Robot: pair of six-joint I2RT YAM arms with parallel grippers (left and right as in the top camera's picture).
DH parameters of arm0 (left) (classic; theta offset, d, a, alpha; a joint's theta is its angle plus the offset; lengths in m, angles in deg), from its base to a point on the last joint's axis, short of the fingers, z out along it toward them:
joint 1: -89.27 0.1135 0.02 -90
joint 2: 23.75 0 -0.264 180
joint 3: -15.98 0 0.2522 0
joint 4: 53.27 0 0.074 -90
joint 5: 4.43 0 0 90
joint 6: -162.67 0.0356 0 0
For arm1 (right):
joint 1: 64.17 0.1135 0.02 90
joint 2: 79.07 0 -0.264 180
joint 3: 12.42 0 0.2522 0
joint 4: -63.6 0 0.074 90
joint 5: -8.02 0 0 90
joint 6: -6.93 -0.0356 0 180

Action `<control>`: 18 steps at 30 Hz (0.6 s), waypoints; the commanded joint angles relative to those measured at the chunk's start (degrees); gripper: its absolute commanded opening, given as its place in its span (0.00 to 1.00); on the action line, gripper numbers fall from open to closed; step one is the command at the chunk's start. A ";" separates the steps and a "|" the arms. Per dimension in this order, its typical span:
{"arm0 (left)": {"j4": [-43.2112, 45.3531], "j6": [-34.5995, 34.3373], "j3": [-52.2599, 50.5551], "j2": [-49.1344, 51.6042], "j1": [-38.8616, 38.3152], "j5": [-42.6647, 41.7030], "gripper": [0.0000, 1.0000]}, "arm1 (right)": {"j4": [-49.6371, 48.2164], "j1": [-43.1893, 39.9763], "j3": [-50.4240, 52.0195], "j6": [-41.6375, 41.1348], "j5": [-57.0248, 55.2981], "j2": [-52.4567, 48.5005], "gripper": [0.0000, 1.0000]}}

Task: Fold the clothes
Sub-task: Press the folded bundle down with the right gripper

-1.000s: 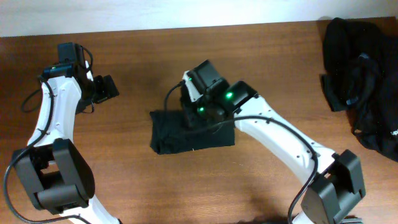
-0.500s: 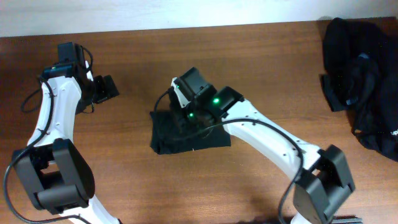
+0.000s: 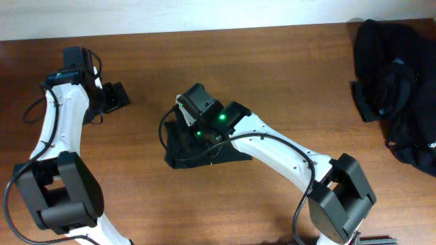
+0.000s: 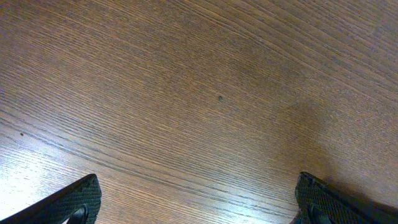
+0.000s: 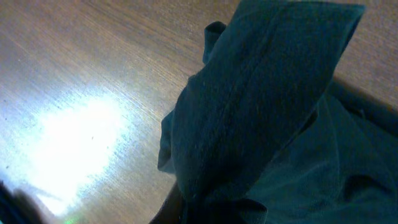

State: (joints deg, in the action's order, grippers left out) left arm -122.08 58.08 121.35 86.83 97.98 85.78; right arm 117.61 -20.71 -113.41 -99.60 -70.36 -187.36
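Note:
A black garment (image 3: 231, 155) lies folded at the table's centre. My right gripper (image 3: 187, 128) is low over its left part. In the right wrist view a flap of this black fabric (image 5: 261, 93) rises from the bottom centre and drapes in front of the camera. It hides my right gripper (image 5: 211, 210), which looks shut on it. More of the garment lies underneath to the right. My left gripper (image 3: 117, 96) is at the upper left, away from the clothes. In the left wrist view the left gripper (image 4: 199, 202) is open over bare wood, holding nothing.
A heap of unfolded black clothes (image 3: 398, 82) lies at the table's far right edge, with a small white mark (image 3: 431, 144) near its lower right. The brown wooden table (image 3: 136, 197) meets a white wall at the back.
My right gripper has moved left across the folded garment, drawing fabric with it. The garment's right edge has pulled in leftwards. The left arm has not moved.

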 commanded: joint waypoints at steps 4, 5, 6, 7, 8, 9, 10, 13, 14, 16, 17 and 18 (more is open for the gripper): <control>0.07 0.07 0.37 -0.68 0.09 -0.26 1.00 | -1.77 0.52 -1.18 -0.52 -0.26 -2.45 0.04; 0.09 0.07 0.37 -0.68 0.09 -0.26 0.99 | -1.95 0.52 -1.18 -0.52 -0.26 -2.75 0.05; 0.09 0.07 0.37 -0.68 0.09 -0.26 0.99 | -1.97 0.50 -1.18 -0.52 -0.28 -2.80 0.05; 0.07 0.07 0.37 -0.68 0.09 -0.26 0.99 | -1.99 0.50 -1.18 -0.50 -0.28 -2.91 0.09; 0.07 0.07 0.37 -0.68 0.09 -0.26 0.99 | -2.10 0.52 -1.18 -0.52 -0.28 -3.06 0.11; 0.07 0.07 0.37 -0.68 0.09 -0.26 0.99 | -2.14 0.52 -1.18 -0.52 -0.26 -3.10 0.17; 0.07 0.04 0.37 -0.68 0.09 -0.26 0.99 | -2.14 0.52 -1.18 -0.52 -0.26 -3.10 0.20; 0.07 0.07 0.37 -0.68 0.09 -0.26 0.99 | -2.16 0.52 -1.18 -0.52 -0.26 -3.13 0.30; 0.09 0.07 0.37 -0.68 0.09 -0.26 0.99 | -2.16 0.52 -1.18 -0.52 -0.26 -3.13 0.33; 0.07 0.07 0.37 -0.68 0.09 -0.26 0.99 | -2.14 0.52 -1.18 -0.52 -0.24 -3.13 0.40; 0.07 0.07 0.37 -0.68 0.09 -0.26 0.99 | -2.14 0.52 -1.18 -0.52 -0.24 -3.13 0.44; 0.07 0.07 0.37 -0.68 0.09 -0.26 0.99 | -2.14 0.52 -1.18 -0.52 -0.24 -3.13 0.47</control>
State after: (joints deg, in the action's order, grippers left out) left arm -122.08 58.08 121.35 86.81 97.98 85.78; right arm 115.80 -20.71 -113.41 -99.95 -70.34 -190.16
